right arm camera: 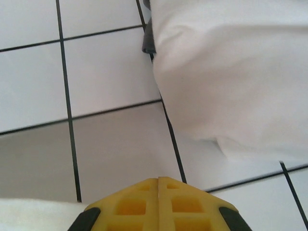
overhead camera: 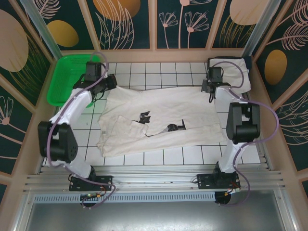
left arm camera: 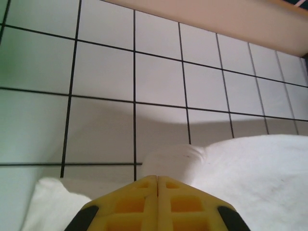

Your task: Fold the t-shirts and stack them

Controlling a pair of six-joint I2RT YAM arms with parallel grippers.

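I see 1 off-white t-shirt [overhead camera: 163, 108] spread across the tiled table [overhead camera: 192, 155]; the left gripper [left arm camera: 158, 177] and right gripper [right arm camera: 159, 178], fingers pressed together, each pinch its far edge; 1 folded t-shirt [overhead camera: 239, 72] sits at the far-right corner.

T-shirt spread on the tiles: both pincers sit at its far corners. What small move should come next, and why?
Probably carry both lifted corners toward the front. The left pincer and right pincer look shut on the far edge of the t-shirt, which lies spread out; bringing that edge forward could start a fold.
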